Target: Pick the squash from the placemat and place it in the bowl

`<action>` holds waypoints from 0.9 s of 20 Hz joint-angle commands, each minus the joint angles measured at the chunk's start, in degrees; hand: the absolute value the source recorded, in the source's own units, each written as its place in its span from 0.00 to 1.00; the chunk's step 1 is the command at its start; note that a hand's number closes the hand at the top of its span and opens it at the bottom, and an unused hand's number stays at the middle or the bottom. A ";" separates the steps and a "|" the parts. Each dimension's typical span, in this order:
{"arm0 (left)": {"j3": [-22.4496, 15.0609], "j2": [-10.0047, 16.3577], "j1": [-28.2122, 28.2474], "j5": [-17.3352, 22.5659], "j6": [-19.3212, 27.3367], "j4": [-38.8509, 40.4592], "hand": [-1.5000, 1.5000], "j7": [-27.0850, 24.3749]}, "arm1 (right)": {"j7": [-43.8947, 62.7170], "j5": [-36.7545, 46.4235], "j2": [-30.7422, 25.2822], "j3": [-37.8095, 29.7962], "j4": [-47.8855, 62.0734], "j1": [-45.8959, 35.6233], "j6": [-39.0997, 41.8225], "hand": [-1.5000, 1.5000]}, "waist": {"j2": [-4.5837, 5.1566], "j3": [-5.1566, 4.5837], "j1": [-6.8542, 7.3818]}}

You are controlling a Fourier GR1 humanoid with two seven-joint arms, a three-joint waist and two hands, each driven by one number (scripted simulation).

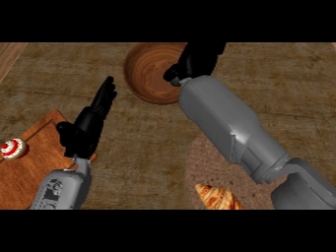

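Lying at the lower edge of the round woven placemat (203,171) is a ridged orange-brown thing (218,198); whether it is the squash cannot be told. The right hand (198,58) is well apart from it, above the wooden bowl's (145,69) right rim, cut by the view's top edge; what it holds, if anything, cannot be told. Its grey forearm crosses the table (294,83) and covers part of the placemat. At the left, the left hand (89,127) rests with fingers (106,93) straight, holding nothing, over the corner of a wooden board (17,172) carrying a red-and-white striped round thing (13,148).
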 commanded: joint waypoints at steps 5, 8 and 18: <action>0.59 0.16 -1.62 0.32 0.05 -0.53 0.50 2.35 | -11.00 -3.42 0.11 -1.53 -4.72 2.08 -12.80 0.00 | -0.35 0.06 -0.86; 0.87 -0.42 1.01 0.04 0.73 0.97 0.50 -1.82 | -11.60 -2.73 0.10 -1.92 -4.50 0.09 -17.66 0.00 | -0.50 -0.01 -1.37; 3.70 2.58 4.38 2.17 -1.15 -1.53 0.50 -0.82 | -11.48 -8.23 0.10 -3.28 -15.75 5.77 -23.85 0.00 | -1.55 0.01 -4.03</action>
